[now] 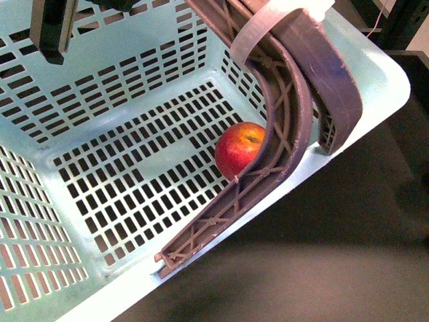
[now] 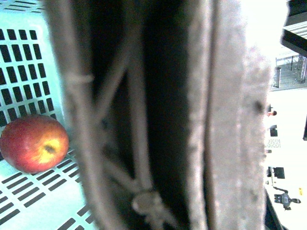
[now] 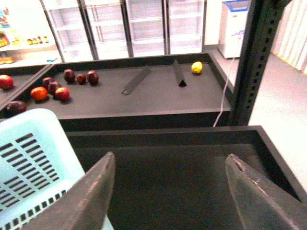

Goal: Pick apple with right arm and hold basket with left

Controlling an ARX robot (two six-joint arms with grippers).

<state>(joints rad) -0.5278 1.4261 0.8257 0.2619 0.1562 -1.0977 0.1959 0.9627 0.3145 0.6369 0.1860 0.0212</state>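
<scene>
The pale mint-blue basket (image 1: 100,121) fills the front view, tilted. The red apple (image 1: 240,149) with its yellowish stem patch lies on the slotted floor, against the near wall and behind the curved brown-mauve handles (image 1: 288,127), which a white band (image 1: 261,30) holds together. In the left wrist view the handles (image 2: 144,115) are blurred and very close, with the apple (image 2: 33,143) beside them; my left gripper is shut on the basket, its fingers hidden. My right gripper (image 3: 171,155) is open and empty over a dark shelf tray, a basket corner (image 3: 29,158) beside one finger.
Beyond the right gripper, a dark shelf (image 3: 144,96) carries small dark red and orange fruits (image 3: 53,86), a yellow lemon (image 3: 196,67) and two slanted dividers (image 3: 136,79). A dark upright post (image 3: 254,62) stands close by. A dark arm part (image 1: 53,30) hangs over the basket.
</scene>
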